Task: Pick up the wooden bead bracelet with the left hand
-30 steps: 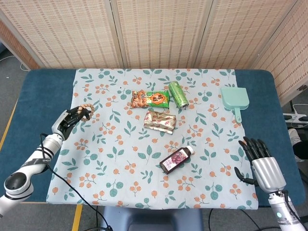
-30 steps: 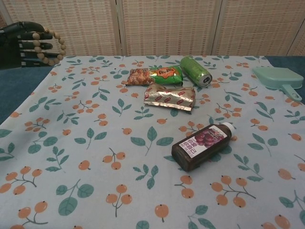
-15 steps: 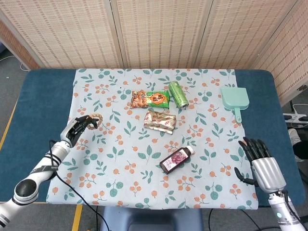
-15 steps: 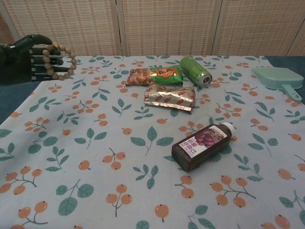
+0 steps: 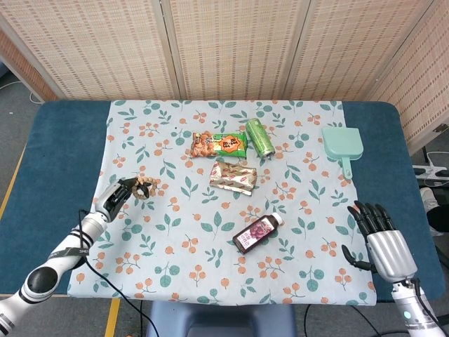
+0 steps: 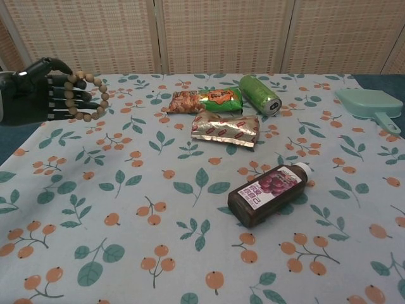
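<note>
From the chest view my left hand [image 6: 35,88] runs off the left edge, and the whole bracelet shows in front of its fingers. The dustpan [image 6: 370,104] is wholly in view near the right edge. I can't read the bottle [image 5: 257,232] label.

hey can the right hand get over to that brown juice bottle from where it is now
Probably yes. The right hand is open at the table's near right edge, and only bare patterned cloth lies between it and the brown juice bottle. Nothing blocks that path; true reach is unconfirmed.
</note>
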Available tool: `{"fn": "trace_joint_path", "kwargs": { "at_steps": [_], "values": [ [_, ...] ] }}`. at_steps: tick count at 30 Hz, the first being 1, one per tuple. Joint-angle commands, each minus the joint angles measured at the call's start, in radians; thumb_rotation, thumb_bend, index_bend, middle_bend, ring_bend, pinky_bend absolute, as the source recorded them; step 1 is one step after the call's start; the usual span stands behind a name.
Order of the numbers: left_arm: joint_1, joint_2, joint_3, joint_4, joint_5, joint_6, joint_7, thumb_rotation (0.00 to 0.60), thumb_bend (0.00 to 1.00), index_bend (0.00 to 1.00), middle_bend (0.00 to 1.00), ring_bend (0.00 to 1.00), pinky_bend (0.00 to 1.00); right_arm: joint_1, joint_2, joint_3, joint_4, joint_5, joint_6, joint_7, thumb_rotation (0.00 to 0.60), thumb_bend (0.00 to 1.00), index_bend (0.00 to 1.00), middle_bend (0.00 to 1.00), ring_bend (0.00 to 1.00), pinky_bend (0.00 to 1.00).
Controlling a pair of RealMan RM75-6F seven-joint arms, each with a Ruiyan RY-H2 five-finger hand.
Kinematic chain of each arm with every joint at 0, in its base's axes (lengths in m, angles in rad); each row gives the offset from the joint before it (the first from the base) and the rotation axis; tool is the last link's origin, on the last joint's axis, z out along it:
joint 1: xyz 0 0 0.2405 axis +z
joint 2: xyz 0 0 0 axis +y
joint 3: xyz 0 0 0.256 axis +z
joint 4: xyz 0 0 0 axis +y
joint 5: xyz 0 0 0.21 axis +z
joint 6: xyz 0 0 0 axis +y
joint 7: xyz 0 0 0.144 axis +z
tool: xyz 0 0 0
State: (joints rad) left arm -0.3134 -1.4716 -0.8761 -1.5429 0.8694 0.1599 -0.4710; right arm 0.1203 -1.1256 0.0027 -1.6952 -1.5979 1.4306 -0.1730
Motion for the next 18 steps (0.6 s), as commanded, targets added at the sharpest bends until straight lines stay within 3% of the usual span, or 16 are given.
{"fn": "trace_joint_path", "kwargs": {
  "at_steps": [1,4,5,7,10,18],
  "values": [
    [-0.004,0.010,0.017,-0.009,0.030,0.010,0.001,0.281,0.81,0.58,0.59,0.20,0.00,0.000,0.000,0.000,0.000,-0.001,0.000,0.000,0.250,0.35,0.00,0.00,0.00,0.00],
    [0.001,0.012,0.028,-0.027,0.048,0.022,-0.017,0.287,0.90,0.55,0.58,0.20,0.00,-0.001,0.001,0.001,0.000,0.000,0.002,0.001,0.250,0.35,0.00,0.00,0.00,0.00],
    [0.003,0.012,0.031,-0.033,0.052,0.027,-0.022,0.322,0.93,0.54,0.58,0.20,0.00,-0.001,0.001,0.001,-0.001,0.000,0.003,0.002,0.249,0.35,0.00,0.00,0.00,0.00],
    [0.002,0.013,0.044,-0.041,0.070,0.043,-0.027,0.484,0.99,0.51,0.56,0.20,0.00,-0.002,0.002,0.001,-0.001,-0.001,0.005,0.004,0.249,0.35,0.00,0.00,0.00,0.00],
    [-0.004,0.016,0.058,-0.047,0.081,0.050,-0.047,0.581,1.00,0.49,0.55,0.19,0.00,-0.003,0.004,0.001,-0.002,-0.003,0.008,0.007,0.249,0.35,0.00,0.00,0.00,0.00],
    [-0.023,0.031,0.087,-0.055,0.094,0.076,-0.104,0.600,1.00,0.49,0.55,0.19,0.00,-0.004,0.007,0.001,-0.001,-0.006,0.011,0.014,0.249,0.35,0.00,0.00,0.00,0.00]
  ]
}}
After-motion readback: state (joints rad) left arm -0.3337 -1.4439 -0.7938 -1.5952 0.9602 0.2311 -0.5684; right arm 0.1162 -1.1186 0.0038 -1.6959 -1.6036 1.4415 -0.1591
